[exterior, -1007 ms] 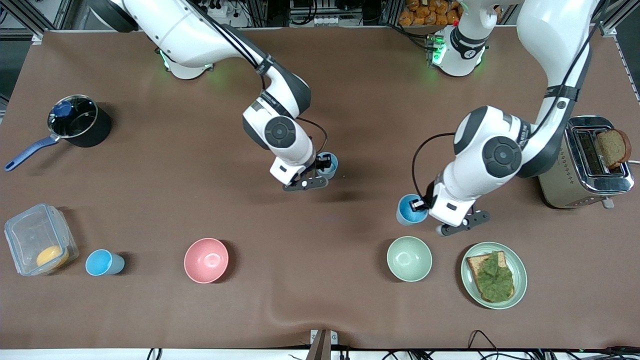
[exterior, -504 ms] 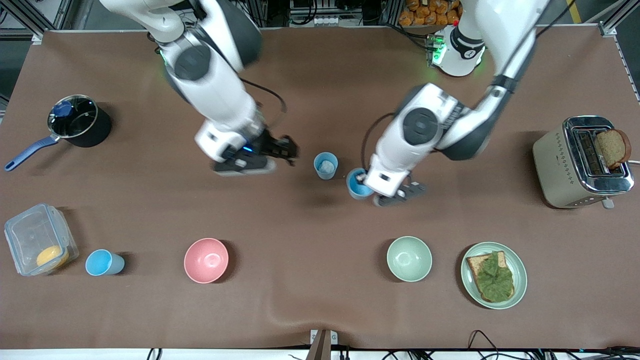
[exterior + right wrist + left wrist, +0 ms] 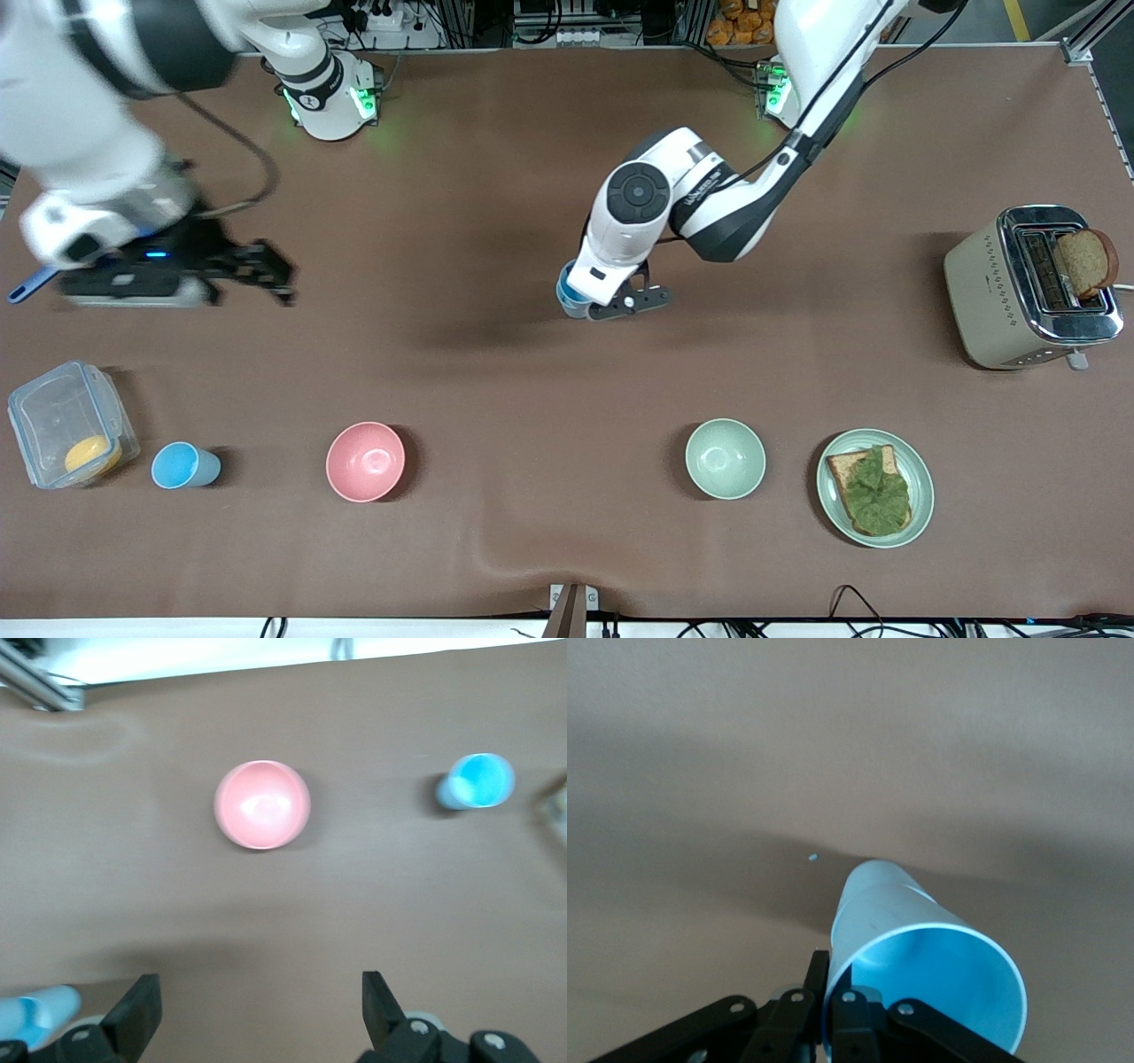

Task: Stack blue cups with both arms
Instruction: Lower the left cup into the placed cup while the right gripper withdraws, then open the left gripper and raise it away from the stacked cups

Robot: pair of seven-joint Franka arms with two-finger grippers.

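**Stack one nearly in, third cup untouched**

- Right arm's end of tabletop (image 3: 532, 549): third sky-blue plastic tumbler (image 3: 182, 465) upright, just beside clear lidded plastic box (image 3: 66, 421), well apart from the stack spot. Not yet handled. Also shows in right wrist view (image 3: 478, 781).
- Right claw (image 3: 276, 276) (image 3: 257, 1014): released, jaws wide, nothing held, up in the air over bare tabletop at that same end. Still moving fast.
- Pink round bowl (image 3: 365, 461): not part of the job.
- Mid-table: left claw (image 3: 585, 306) (image 3: 831, 1001) clenched on rim of brighter sky-blue tumbler (image 3: 567, 299) (image 3: 921, 966), mouth up, slightly tilted.
- Pale grey-blue tumbler: not separately visible, hidden under the wrist and held cup. Cannot tell whether held cup is seated inside or just above.
- Pale green bowl (image 3: 725, 458): not involved.

Progress, judged: first stack at or near insertion. Left to do: seat, release, then probably fetch the third tumbler.

Versus half a second back:
- Right claw was next to the pale tumbler; now swung out to its own end.
- Left claw was beside that tumbler with its load; now directly over that spot.
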